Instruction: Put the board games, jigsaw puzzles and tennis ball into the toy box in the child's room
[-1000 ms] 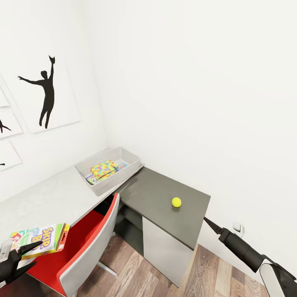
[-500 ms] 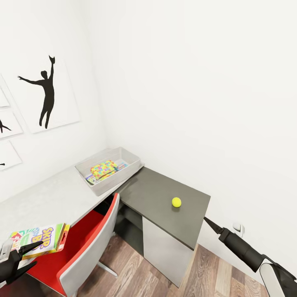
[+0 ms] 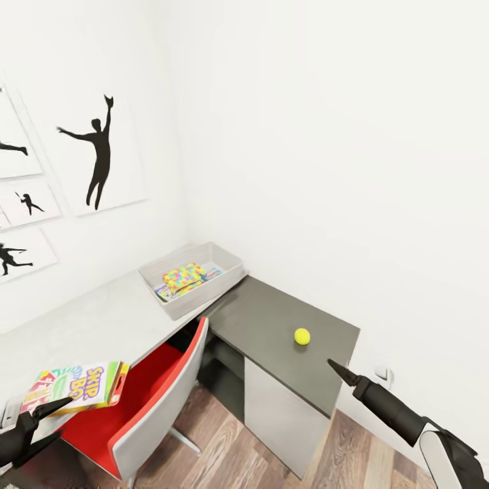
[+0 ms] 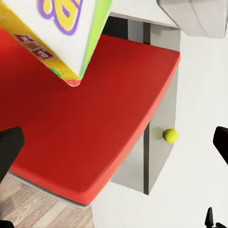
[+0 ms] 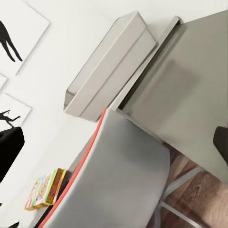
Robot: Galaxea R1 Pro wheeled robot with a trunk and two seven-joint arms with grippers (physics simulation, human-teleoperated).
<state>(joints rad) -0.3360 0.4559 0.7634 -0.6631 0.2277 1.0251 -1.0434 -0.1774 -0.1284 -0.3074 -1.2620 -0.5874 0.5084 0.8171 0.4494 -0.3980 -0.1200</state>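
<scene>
Head view: tennis ball [image 3: 302,336] on table [image 3: 272,319], seemingly untouched.

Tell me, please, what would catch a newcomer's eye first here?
Probably the red chair tucked under the white desk, with a bright game box lying near the desk's edge. Next, the small yellow-green ball alone on the dark lower desk section.

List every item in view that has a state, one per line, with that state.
toy box: open-topped, on the white desk, holding colourful toys
jigsaw puzzle: lying in the toy box
tennis ball: loose on the dark desk section, outside the box
Skip-Bo game: flat on the desk edge, ungripped
red chair: upright, tucked at the desk
left gripper: open, empty
right gripper: state unclear
</scene>
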